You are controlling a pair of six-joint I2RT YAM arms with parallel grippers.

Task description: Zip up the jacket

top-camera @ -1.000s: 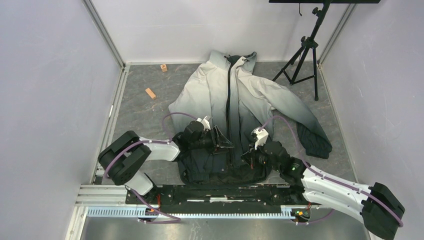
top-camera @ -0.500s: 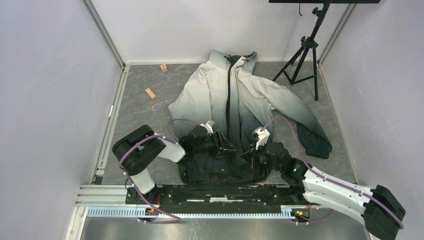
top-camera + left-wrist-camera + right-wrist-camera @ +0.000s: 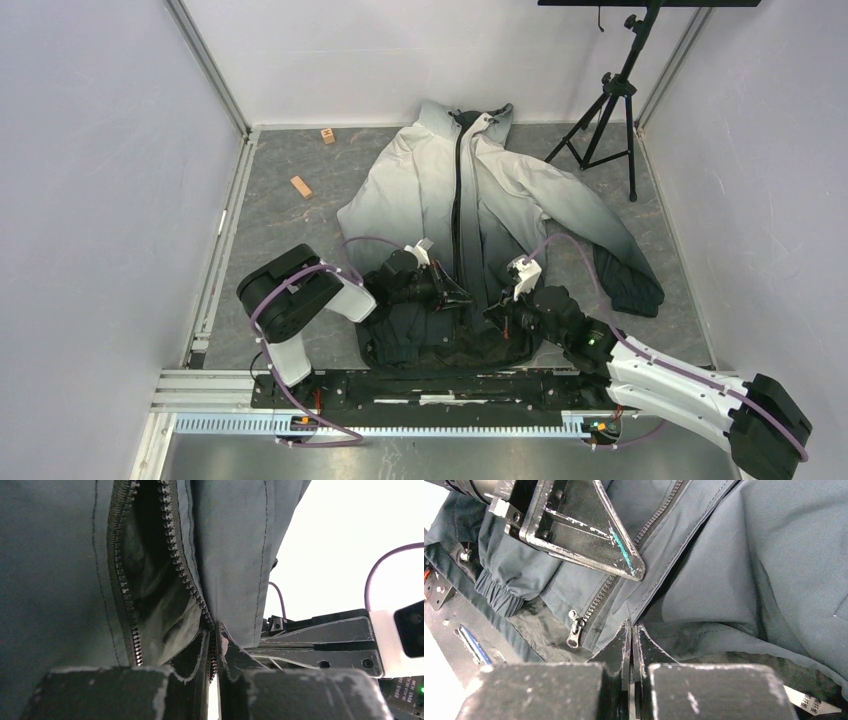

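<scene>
The jacket (image 3: pixel 420 180) lies flat, pale collar at the far end and black hem toward the arms. My left gripper (image 3: pixel 458 298) sits on the dark centre zipper low on the front. In the left wrist view its jaws (image 3: pixel 216 647) are shut on one row of zipper teeth (image 3: pixel 186 575), while the other row (image 3: pixel 122 605) stands apart from it. Just right of the zipper, near the hem, my right gripper (image 3: pixel 497 318) is shut on the jacket's front flap edge (image 3: pixel 659 587). The zipper slider with its pull (image 3: pixel 574 632) hangs free, left of the right gripper (image 3: pixel 631 630).
A black tripod (image 3: pixel 610 100) stands at the back right, close to the jacket's right sleeve (image 3: pixel 625 270). Two small wooden blocks (image 3: pixel 301 186) (image 3: pixel 327 135) lie at the back left. White walls enclose the table, and a black rail (image 3: pixel 430 385) runs along the near edge.
The left gripper's jaws stood open and have now shut on the zipper teeth. The left arm's elbow has swung to the right. The right gripper has stayed put.
</scene>
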